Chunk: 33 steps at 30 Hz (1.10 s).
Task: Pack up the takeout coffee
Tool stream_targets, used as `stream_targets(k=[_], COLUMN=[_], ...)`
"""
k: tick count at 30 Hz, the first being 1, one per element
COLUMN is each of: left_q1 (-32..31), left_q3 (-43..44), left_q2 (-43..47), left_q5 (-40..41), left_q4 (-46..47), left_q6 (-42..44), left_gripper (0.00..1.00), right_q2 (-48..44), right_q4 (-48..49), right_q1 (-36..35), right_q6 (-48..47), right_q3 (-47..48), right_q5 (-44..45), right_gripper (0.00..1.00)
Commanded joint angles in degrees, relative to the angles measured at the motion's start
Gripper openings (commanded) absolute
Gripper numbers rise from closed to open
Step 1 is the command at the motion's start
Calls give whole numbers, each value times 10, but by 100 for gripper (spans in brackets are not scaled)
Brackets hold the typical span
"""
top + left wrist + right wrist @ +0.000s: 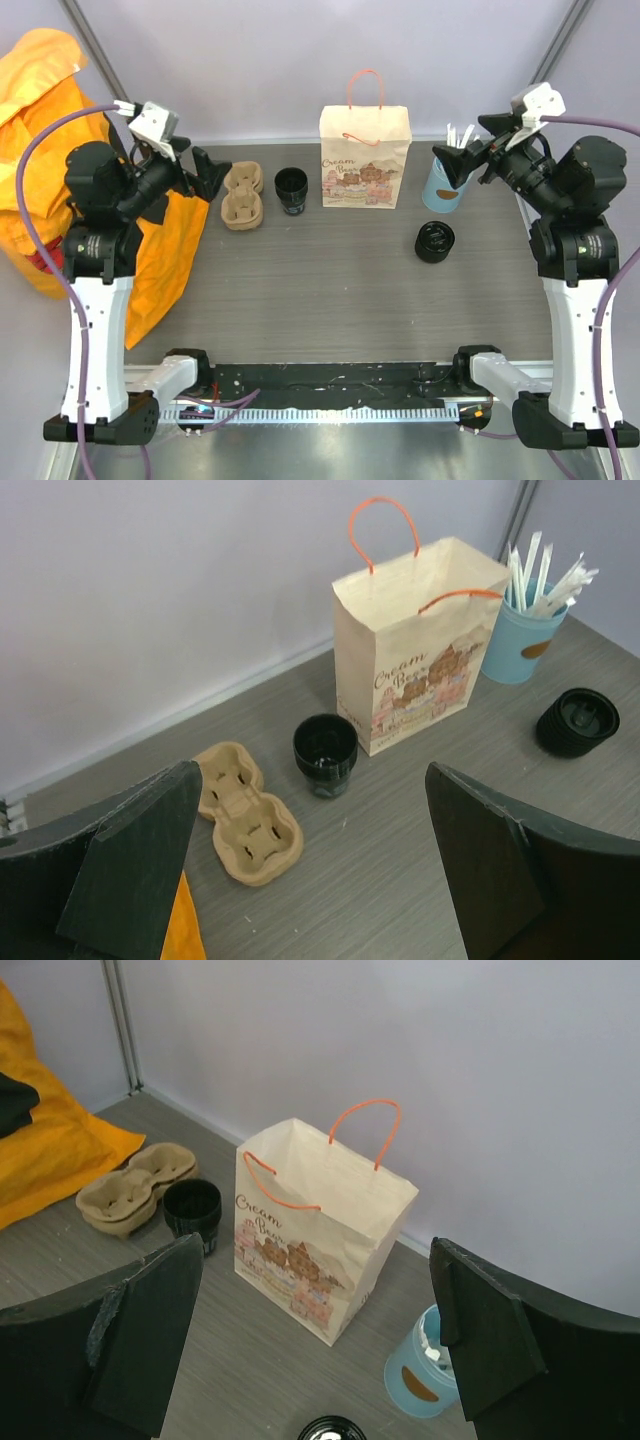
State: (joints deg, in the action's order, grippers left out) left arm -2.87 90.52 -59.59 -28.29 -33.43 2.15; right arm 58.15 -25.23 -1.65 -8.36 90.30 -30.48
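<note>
Both the left gripper (208, 172) and the right gripper (450, 165) hung wide open and empty, while the black cup (291, 190) stood uncovered between the pulp carrier (243, 195) and the paper bag (365, 157), its lid (435, 242) lying apart.

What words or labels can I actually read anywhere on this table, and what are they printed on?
"Cream": cursive print on the front of the paper bag, above a cartoon picture.
"Bea...": the line just under it on the same bag, probably "Bear"; its ending is too blurred to be sure.
Brown oval label on the light-blue straw cup: too small to read.
No other readable text shows in any view.
</note>
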Motion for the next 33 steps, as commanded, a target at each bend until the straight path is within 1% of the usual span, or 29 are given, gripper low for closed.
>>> stream_targets(k=[1, 3, 7, 8, 11, 14, 16, 18, 20, 22, 24, 26, 29, 30, 33], left_q1=[2, 2, 2, 2, 2, 3, 2, 2, 3, 3, 2, 2, 2, 2, 2], left_q3=[-32, -56, -108, -130, -154, -159, -159, -165, -190, -223, -235, -235, -240, -249, -254], left_q2=[-12, -14, -20, -25, -44, -64, -82, -86, -80, -67, -70, -83, -112, -119, -152], left_q5=[-18, -17, 1, 8, 27, 39, 46, 51, 43, 41, 47, 63, 60, 51, 35], left_q4=[48, 59, 99, 108, 124, 126, 125, 129, 149, 186, 205, 207, 220, 237, 263], left_q6=[20, 24, 71, 97, 139, 152, 150, 137, 131, 118, 101, 88, 114, 155, 210], left_gripper=[100, 100, 100, 100, 100, 100, 100, 100, 100, 100, 100, 100, 100, 100, 100], right_q2=[-3, -3, -5, -6, -6, -2, 2, 13, 25, 49, 83, 107, 142, 153, 159], right_q4=[21, 25, 28, 30, 31, 29, 26, 17, 1, -13, -31, -39, -41, -41, -41], right_q1=[2, 2, 2, 2, 2, 2, 1, -16, -39, -89, -137, -154, -173, -178, -181], right_q6=[-35, -38, -42, -42, -43, -45, -46, -51, -66, -97, -116, -122, -123, -125, -131], right_q3=[-28, -47, -80, -85, -100, -114, -119, -118, -110, -96, -83, -63, -40, -34, -34], right_q5=[-2, -9, -26, -30, -42, -63, -92, -110, -95, -41, 0, 18, 17, 17, 16], right_gripper=[100, 100, 100, 100, 100, 100, 100, 100, 100, 100, 100, 100, 100, 100, 100])
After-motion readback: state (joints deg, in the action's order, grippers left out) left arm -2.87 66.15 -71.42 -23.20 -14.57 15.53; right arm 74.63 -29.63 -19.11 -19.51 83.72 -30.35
